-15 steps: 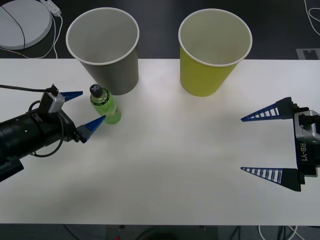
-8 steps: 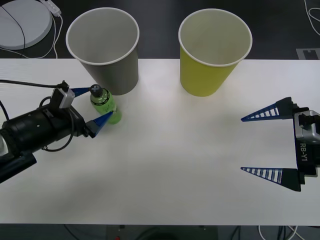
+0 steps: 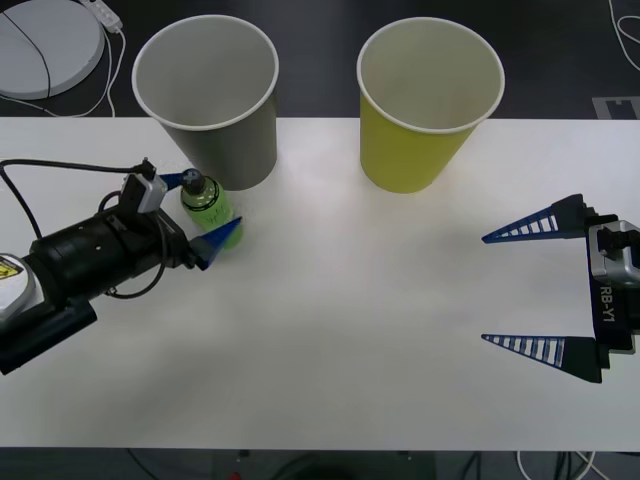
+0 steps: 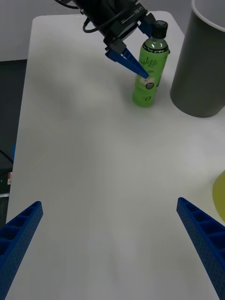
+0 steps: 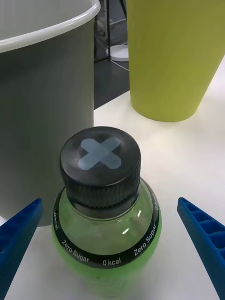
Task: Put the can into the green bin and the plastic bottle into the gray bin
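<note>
Upright plastic bottle [image 3: 207,206] just beside gray bin [image 3: 210,100]; green bin [image 3: 425,105] apart.

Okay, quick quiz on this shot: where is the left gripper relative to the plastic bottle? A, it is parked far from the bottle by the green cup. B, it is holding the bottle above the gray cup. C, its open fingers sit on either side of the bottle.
C: the left gripper has one open blue finger on each side of the plastic bottle, which stands upright on the table beside the gray bin.
</note>
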Motion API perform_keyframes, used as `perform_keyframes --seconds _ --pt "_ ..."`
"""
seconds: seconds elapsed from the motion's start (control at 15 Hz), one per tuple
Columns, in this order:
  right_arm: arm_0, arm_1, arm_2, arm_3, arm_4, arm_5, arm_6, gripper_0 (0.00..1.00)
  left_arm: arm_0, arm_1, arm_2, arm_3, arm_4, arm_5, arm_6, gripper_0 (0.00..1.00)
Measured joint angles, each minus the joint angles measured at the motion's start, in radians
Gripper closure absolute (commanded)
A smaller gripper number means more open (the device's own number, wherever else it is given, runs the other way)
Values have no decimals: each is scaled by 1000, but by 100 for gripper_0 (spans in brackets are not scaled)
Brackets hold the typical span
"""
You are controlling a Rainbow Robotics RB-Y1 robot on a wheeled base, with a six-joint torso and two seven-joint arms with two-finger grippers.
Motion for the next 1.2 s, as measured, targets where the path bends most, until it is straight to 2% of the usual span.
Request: perform_keyframes --seconds 0.67,0.73,0.8,0.87,0.93,1.2 --pt "0 0 0 0 0 0 0 0 -13 -36 1 30 -56 -1 21 0" --pt "0 0 0 0 0 0 0 0 -13 -36 1 31 -57 -1 25 16" --pt "0 0 0 0 0 0 0 0 -15 -36 1 33 -57 -1 27 62" --pt "0 0 0 0 0 0 0 0 -16 -36 1 33 -58 -1 29 89" --pt "0 0 0 0 0 0 0 0 -18 -36 0 33 -58 -1 30 100" --pt "0 0 0 0 0 0 0 0 -22 -36 1 34 -59 -1 36 100"
